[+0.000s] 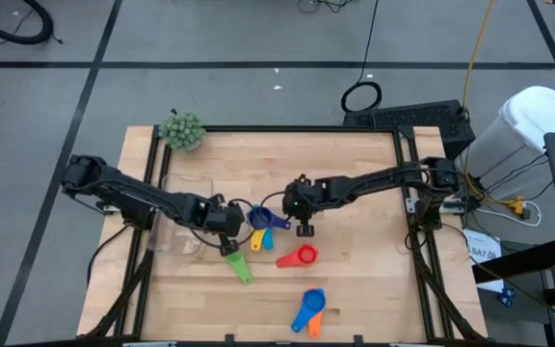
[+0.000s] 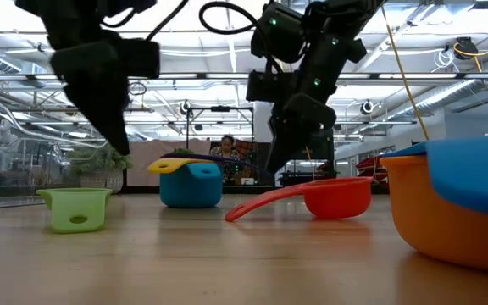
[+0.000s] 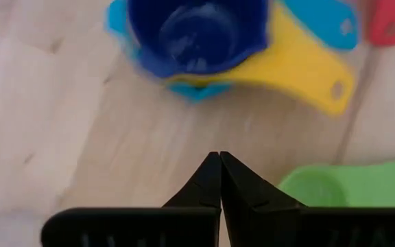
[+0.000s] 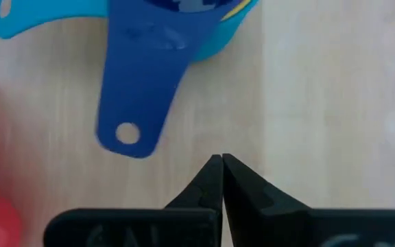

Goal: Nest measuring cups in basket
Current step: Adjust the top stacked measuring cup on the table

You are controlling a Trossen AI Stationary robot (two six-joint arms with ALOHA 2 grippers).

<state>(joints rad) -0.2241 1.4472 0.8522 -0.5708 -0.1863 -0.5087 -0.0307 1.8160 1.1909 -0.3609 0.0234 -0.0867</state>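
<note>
- The nested stack sits near the middle of the table: a dark blue cup (image 1: pixel 259 218) rests inside a yellow cup (image 3: pixel 300 65), and that one inside a light blue cup (image 2: pixel 191 185). The stack stands on bare wood, not in the basket.
- The basket (image 1: pixel 176 231) lies on the left part of the table, under the left arm; it is clear, so I see its edges only faintly.
- The other cups are loose: the green cup (image 1: pixel 238 263) just beside the stack, the red cup (image 1: pixel 303 255) near it, and another light blue cup (image 1: pixel 310 305) over an orange cup (image 1: pixel 314 326) near the front edge, well apart.
- The left gripper (image 3: pixel 219 178) hangs close to the stack on its left, its fingertips pressed together and holding nothing.
- The right gripper (image 4: pixel 222 180) is on the other side, by the dark blue handle, also clenched and empty.
- I judge the step to be stacking outside the basket, with three cups done.
- The next move probably needs one gripper to spread its fingers and take a loose cup, perhaps the green or the red one, by its handle or rim.
- The stack must later go into the basket.
</note>
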